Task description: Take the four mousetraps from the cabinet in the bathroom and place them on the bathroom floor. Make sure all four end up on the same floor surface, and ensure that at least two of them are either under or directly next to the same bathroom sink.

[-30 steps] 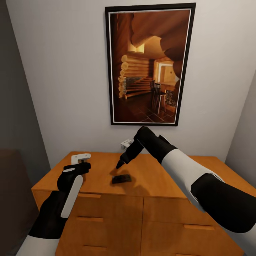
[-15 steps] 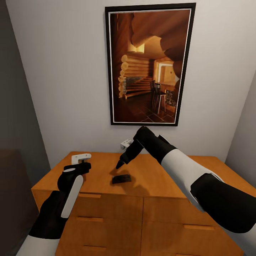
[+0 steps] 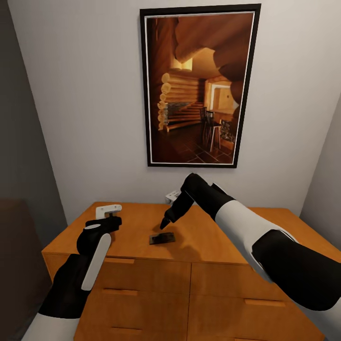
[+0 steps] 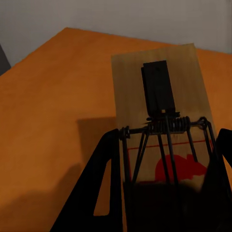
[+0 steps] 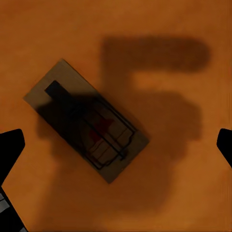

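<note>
Left pincer (image 3: 110,219) held low over the left part of the orange wooden cabinet top (image 3: 128,227), closed on a mousetrap (image 4: 162,121): in the left wrist view, pale board clamped between the two dark fingers (image 4: 104,188), wire spring and bar across it, red mouse print near the grip, dark bait plate toward the far end. Board projecting forward beyond the fingertips, above the cabinet top, not resting on it as far as can be judged.

At centre, second mousetrap (image 3: 162,237) lying flat on the cabinet top, near its front edge, at a slant to that edge. Same trap (image 5: 87,121) seen from straight above in the right wrist view, in shadow, spring side up.

Right pincer (image 3: 166,222) hanging just above and slightly behind this trap, pointing down, not touching it. Jaws spread wide, tips apart at either edge of the right wrist view, nothing held.

Framed picture (image 3: 199,85) on the white wall behind. Drawer fronts (image 3: 142,293) below the top.
</note>
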Available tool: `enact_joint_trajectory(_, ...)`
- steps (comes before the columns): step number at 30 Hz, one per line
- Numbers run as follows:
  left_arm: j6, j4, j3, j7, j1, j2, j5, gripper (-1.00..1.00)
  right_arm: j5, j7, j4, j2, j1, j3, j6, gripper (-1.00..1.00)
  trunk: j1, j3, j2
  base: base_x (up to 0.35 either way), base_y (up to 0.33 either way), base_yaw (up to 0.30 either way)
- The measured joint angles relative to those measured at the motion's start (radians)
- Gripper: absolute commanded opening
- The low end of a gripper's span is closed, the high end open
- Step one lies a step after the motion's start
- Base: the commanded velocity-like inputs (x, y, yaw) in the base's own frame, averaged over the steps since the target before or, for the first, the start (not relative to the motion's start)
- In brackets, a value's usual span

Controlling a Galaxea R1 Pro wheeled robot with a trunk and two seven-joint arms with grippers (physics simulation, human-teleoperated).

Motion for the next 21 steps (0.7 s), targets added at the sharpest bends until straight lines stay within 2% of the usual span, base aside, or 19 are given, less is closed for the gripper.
enact_joint_trajectory(10,0.000,0.000,0.000,-0.001,0.000,0.000,0.000,-1.00,0.000,-0.005,0.000,0.000,0.000,0.000,0.010,1.00,0.000,0.000,0.000,0.000,0.000,0.000)
enact_joint_trajectory(21,0.000,0.000,0.000,-0.001,0.000,-0.001,0.001,-1.00,-0.002,-0.069,-0.001,0.000,-0.006,0.000,0.031,1.00,0.000,0.000,0.000,0.000,0.000,0.000)
